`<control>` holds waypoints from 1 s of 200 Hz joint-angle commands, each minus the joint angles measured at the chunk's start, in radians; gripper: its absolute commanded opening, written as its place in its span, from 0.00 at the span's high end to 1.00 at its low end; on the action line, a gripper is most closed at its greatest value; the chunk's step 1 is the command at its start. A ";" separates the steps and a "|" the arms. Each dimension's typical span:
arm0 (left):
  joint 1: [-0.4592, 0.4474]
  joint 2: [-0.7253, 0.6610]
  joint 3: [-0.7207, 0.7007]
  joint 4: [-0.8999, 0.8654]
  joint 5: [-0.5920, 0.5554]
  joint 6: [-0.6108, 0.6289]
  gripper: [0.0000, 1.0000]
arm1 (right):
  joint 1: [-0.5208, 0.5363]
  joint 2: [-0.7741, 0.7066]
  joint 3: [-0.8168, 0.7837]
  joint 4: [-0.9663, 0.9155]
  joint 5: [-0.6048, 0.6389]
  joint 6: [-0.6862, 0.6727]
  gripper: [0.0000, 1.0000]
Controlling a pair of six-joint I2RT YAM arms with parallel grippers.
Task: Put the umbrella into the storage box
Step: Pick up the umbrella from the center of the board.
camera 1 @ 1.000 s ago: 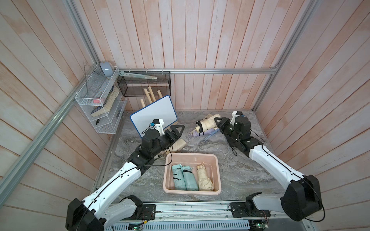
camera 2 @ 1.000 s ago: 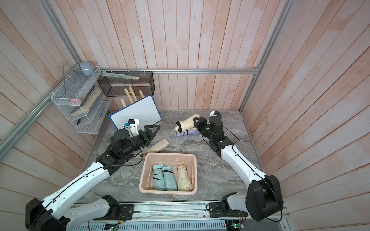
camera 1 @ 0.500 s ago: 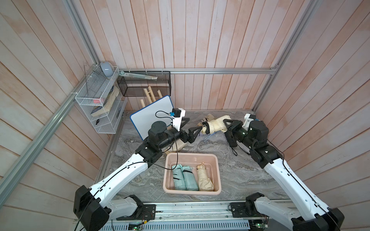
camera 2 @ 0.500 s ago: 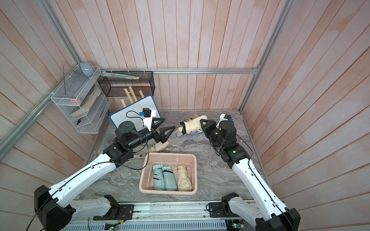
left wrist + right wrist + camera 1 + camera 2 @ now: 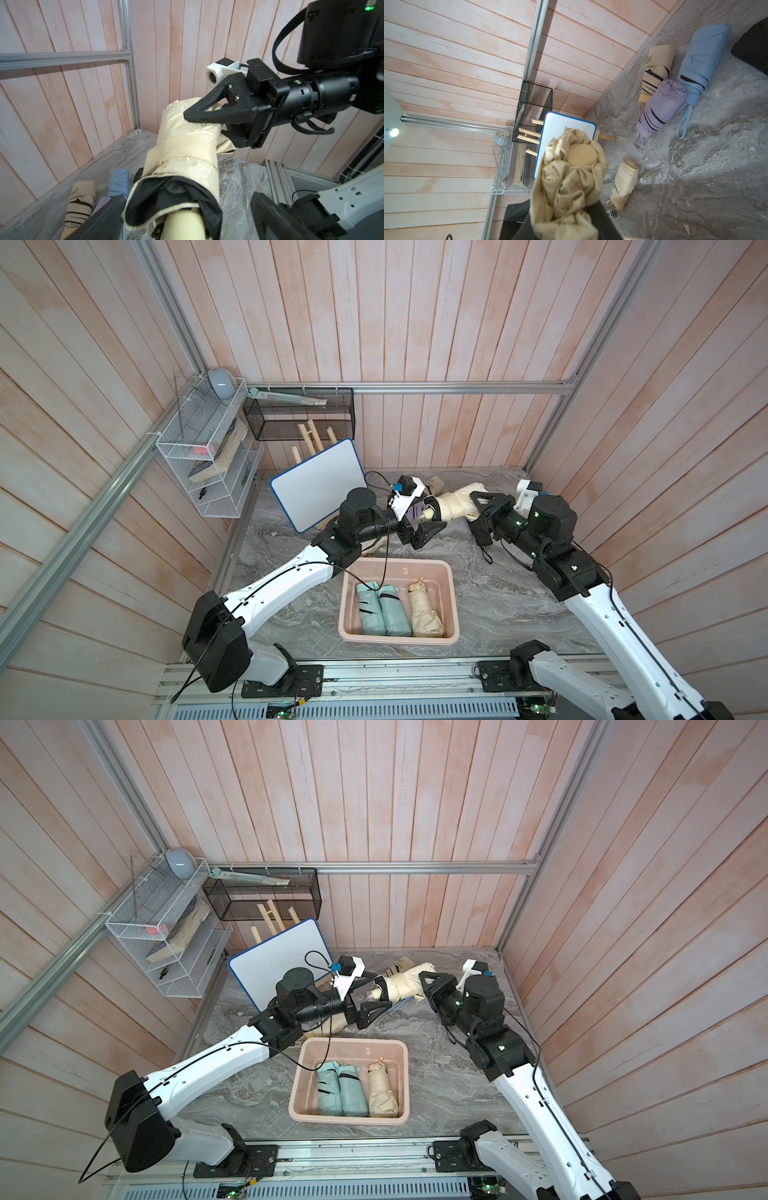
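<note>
A cream folded umbrella (image 5: 455, 504) (image 5: 401, 986) hangs level above the back of the table, with my right gripper (image 5: 478, 506) (image 5: 205, 124) (image 5: 564, 224) shut on its cloth end. My left gripper (image 5: 424, 516) (image 5: 376, 994) (image 5: 185, 218) is open, one finger on either side of the umbrella's (image 5: 182, 158) handle end with a gap on both sides. The pale pink storage box (image 5: 399, 562) (image 5: 353, 1041) stands at the front middle, below and in front of the umbrella. It holds two mint-green umbrellas (image 5: 380, 610) and a beige one (image 5: 424, 610).
On the table at the back lie a purple umbrella (image 5: 660, 106), a blue one (image 5: 704, 62), a beige striped one (image 5: 656, 64) and a cream one (image 5: 626, 180). A whiteboard (image 5: 320, 485) leans at the back left, under a black mesh basket (image 5: 299, 418) and a white wire rack (image 5: 208, 456).
My right gripper has lifted the cream umbrella off the table and drawn it to the right. My left arm has swung right, and its open jaws now flank the handle end.
</note>
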 commanded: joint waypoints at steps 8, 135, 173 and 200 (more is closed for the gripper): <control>-0.013 0.000 -0.026 0.103 0.019 -0.040 0.00 | 0.014 -0.020 0.049 0.026 0.019 0.023 0.78; -0.022 0.068 0.025 -0.018 -0.050 0.079 0.19 | 0.043 -0.021 0.014 0.089 0.025 0.086 0.78; -0.021 0.047 -0.008 0.048 -0.061 0.078 0.29 | 0.052 -0.023 -0.011 0.105 0.028 0.108 0.78; -0.021 0.023 -0.049 0.102 -0.056 0.071 0.08 | 0.056 -0.024 -0.025 0.115 0.033 0.122 0.78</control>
